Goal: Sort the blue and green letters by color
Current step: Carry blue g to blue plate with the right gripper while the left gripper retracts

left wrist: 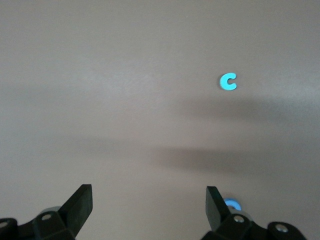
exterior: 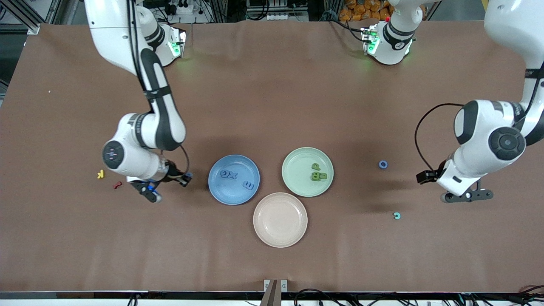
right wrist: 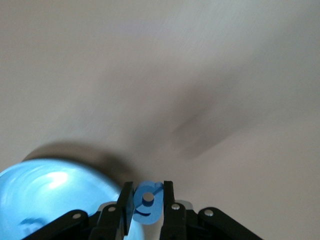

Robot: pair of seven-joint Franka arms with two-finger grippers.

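My right gripper [exterior: 151, 191] is shut on a blue letter g [right wrist: 148, 205], over bare table beside the blue plate [exterior: 225, 193], toward the right arm's end. That plate holds three blue letters [exterior: 228, 174]. The green plate [exterior: 297, 163] holds three olive green letters [exterior: 318, 173]. A blue ring letter [exterior: 383, 164] and a teal C [exterior: 397, 216] lie loose on the table toward the left arm's end. My left gripper [exterior: 467, 196] stands open and empty over the table near them. In the left wrist view the C [left wrist: 227, 81] shows clearly, and the ring [left wrist: 232, 205] peeks from behind a finger.
An empty pink plate [exterior: 280, 219] sits nearer the front camera than the other two plates. A yellow K [exterior: 100, 174] and a red squiggly piece [exterior: 117, 185] lie by the right arm's wrist. Brown table cloth spreads widely around the plates.
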